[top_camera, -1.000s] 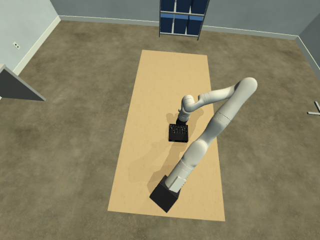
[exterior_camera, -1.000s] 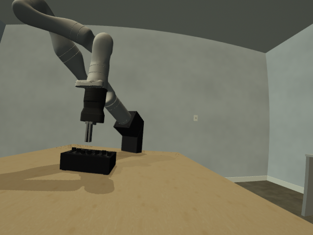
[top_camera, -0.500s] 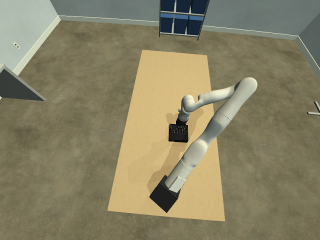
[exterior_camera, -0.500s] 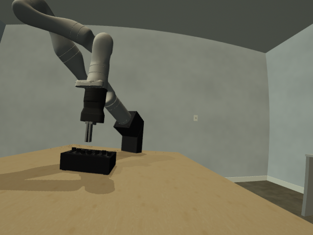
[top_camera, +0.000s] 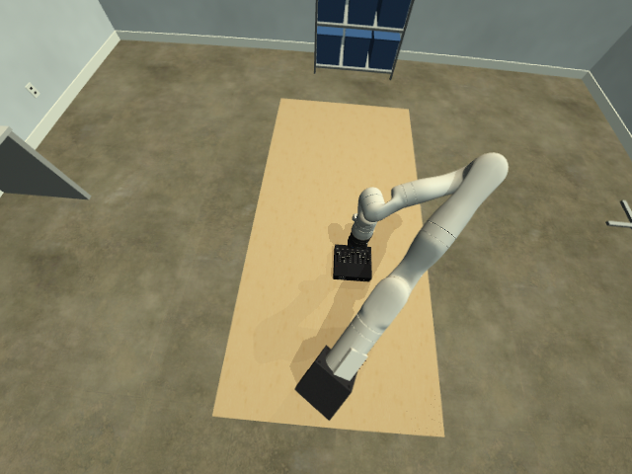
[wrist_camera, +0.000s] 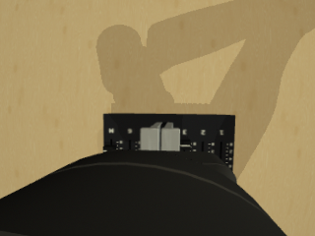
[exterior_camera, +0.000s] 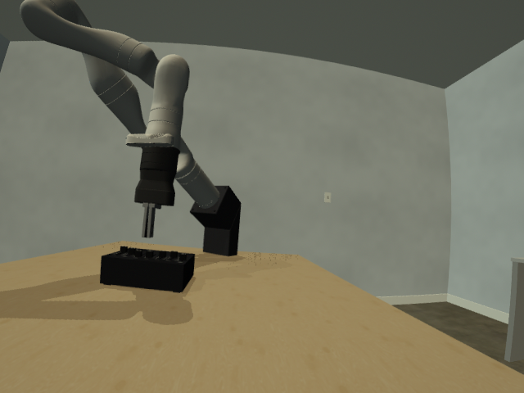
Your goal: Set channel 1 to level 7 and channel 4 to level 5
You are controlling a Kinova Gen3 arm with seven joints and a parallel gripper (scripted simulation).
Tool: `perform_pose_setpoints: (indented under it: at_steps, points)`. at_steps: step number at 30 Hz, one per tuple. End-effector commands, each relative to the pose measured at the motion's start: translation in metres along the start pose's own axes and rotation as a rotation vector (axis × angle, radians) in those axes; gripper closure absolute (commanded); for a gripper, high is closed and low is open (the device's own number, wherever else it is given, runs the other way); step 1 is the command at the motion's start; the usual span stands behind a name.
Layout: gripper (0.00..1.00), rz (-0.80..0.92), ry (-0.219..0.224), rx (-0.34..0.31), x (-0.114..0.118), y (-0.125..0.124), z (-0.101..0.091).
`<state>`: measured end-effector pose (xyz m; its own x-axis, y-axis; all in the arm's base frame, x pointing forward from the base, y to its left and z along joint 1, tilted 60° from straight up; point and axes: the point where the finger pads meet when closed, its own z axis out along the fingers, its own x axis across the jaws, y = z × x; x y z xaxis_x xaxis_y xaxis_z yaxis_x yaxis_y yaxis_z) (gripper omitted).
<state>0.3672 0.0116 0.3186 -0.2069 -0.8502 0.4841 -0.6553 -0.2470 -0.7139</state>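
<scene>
The lighting desk [top_camera: 352, 269] [exterior_camera: 146, 270] [wrist_camera: 217, 133] is a small black box with a row of faders on top. It stands upright on the wooden table [top_camera: 326, 168] [exterior_camera: 270, 338] [wrist_camera: 59, 59]. My gripper [exterior_camera: 147, 235] [wrist_camera: 164, 133] is shut and empty, pointing straight down. It hangs a short way above the desk's top, over the middle of the fader row in the exterior view. In the wrist view its two pale fingertips cover the middle of the desk, and the dark gripper body hides the desk's near part. The fader levels are too small to read.
The arm's black base [top_camera: 325, 388] [exterior_camera: 219, 222] stands on the table behind the desk. A blue shelf unit [top_camera: 361, 36] stands by the far wall. A grey cabinet [top_camera: 36, 171] stands on the floor to the left.
</scene>
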Motion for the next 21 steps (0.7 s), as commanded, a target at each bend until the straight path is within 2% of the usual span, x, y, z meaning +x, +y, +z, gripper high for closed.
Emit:
perform_pose_setpoints:
  at_steps: [1,21]
  points:
    - [1.0,0.0,-0.001,0.001,-0.0003,-0.0002,-0.0003]
    - [1.0,0.0,-0.001,0.001,-0.0002,-0.0003,0.0023]
